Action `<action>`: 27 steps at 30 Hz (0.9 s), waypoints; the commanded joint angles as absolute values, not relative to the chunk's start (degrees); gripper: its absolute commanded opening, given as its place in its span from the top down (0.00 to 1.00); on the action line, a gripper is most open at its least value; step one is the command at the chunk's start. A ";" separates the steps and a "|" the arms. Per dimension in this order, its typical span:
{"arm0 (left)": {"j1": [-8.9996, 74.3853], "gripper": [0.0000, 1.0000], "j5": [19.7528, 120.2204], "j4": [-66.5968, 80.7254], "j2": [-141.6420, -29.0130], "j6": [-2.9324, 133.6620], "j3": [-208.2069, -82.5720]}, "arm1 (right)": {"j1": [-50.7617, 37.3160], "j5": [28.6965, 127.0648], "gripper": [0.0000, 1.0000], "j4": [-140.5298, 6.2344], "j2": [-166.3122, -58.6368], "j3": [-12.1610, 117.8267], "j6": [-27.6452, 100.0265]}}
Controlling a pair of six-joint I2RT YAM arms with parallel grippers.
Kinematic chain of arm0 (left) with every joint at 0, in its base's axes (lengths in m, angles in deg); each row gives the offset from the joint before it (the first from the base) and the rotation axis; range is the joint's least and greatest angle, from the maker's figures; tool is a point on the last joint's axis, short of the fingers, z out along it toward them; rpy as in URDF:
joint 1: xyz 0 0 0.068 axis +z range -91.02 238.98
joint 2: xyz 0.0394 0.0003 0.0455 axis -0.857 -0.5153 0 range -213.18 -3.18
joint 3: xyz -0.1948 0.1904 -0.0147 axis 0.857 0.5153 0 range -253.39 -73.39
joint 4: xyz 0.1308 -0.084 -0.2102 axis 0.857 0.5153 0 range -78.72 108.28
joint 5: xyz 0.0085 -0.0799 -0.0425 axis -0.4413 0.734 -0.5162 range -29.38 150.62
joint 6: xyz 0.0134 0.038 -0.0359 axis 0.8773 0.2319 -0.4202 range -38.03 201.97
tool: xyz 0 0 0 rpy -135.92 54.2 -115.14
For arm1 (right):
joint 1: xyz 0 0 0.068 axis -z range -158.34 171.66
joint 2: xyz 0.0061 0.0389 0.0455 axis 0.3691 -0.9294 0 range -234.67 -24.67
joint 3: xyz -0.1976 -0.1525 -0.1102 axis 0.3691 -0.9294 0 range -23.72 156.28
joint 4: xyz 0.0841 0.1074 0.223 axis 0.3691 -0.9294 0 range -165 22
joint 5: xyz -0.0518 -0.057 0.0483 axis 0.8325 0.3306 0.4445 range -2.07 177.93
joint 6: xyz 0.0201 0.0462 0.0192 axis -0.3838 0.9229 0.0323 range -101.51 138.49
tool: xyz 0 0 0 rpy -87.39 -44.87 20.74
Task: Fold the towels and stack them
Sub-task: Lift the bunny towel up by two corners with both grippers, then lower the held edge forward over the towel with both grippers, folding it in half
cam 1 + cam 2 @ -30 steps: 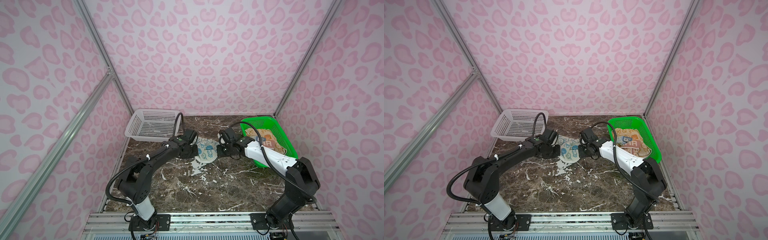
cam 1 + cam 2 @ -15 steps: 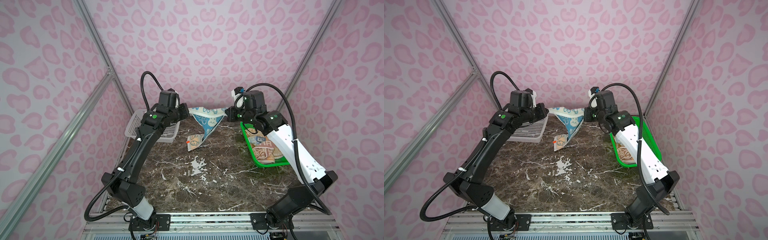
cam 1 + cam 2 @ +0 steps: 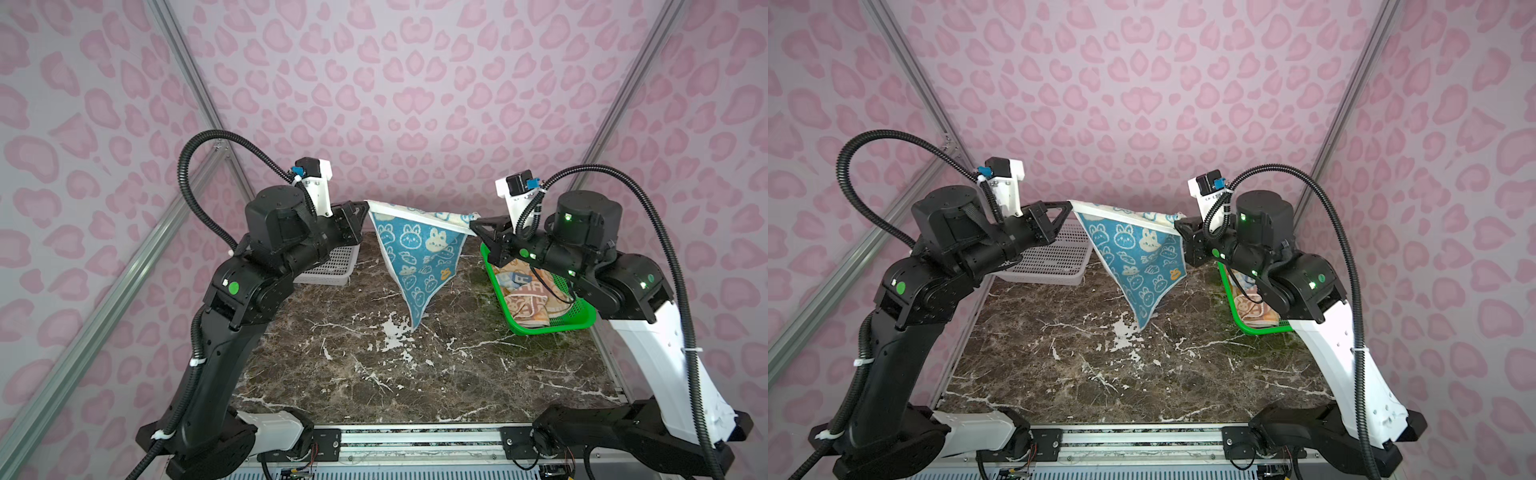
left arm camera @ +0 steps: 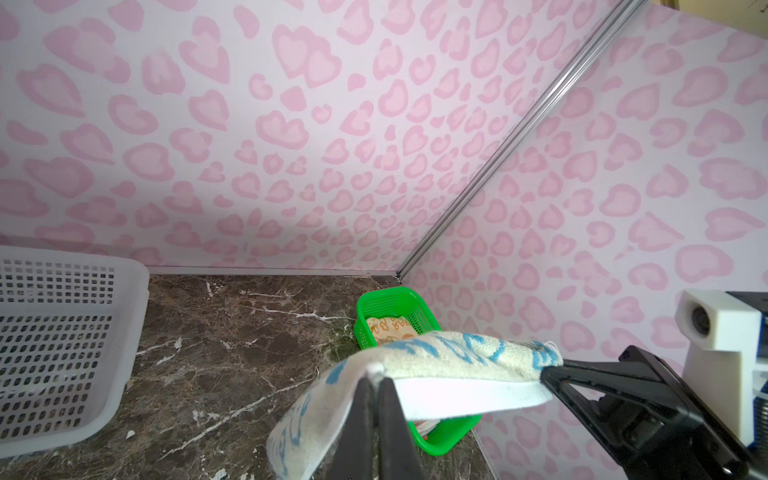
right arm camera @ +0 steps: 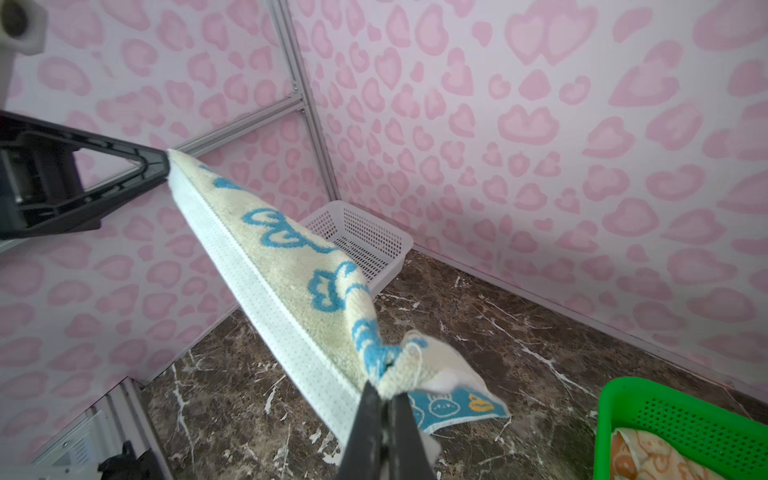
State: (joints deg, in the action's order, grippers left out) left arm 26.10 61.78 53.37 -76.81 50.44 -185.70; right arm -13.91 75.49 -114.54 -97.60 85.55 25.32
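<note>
Two corners of the blue towel (image 3: pixel 415 253) are in my grip now, and that is the change. A second ago both my pincers were low on the table (image 3: pixel 374 374), at this cloth lying between the baskets. Since then I have lifted it high and drawn it out between them. I judge this to be the opening-out before the first fold, so nothing is folded or stacked yet.

On the left, my left pincer (image 3: pixel 365 204) is pressed together on one corner of the towel, its jaws flat on the white hem. Behind and below it stands the white basket (image 3: pixel 332 266). Nothing shows in the part of it that I can see.

In the middle the towel hangs in the air, its top edge stretched from one pincer to the other. The rest narrows to a single point aimed at the table. I cannot tell whether that tip touches the marble. The towel hangs as a triangle rather than a flat square, so I expect it will need laying down and smoothing before a clean fold.

Further right, my right pincer (image 3: pixel 471 224) is closed on the opposite end, pinching a slightly bunched corner. Under that arm sits the green basket (image 3: pixel 552 326). The other cloths (image 3: pixel 523 299) lie crumpled in it, showing orange rabbit prints and a block with blue letters. My arm hides part of them, so I cannot count them.
</note>
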 commanded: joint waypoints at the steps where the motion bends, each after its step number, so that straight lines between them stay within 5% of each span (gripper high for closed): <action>1: 25.08 0.98 60.83 53.30 -74.07 49.42 -184.33 | -14.20 74.97 1.00 -113.71 -95.54 84.66 24.50; 12: 33.10 0.98 61.81 52.82 -82.68 50.35 -180.84 | 0.92 66.88 1.00 -116.78 -108.65 86.87 38.35; 27: 40.33 0.97 70.13 47.20 -120.68 50.69 -193.18 | 9.42 59.33 1.00 -109.50 -138.19 86.68 41.46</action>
State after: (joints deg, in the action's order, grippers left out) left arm 39.96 72.17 48.93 -117.84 50.27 -190.25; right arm 8.84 58.37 -110.52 -135.46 85.77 40.99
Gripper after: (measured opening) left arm 0.060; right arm 0.052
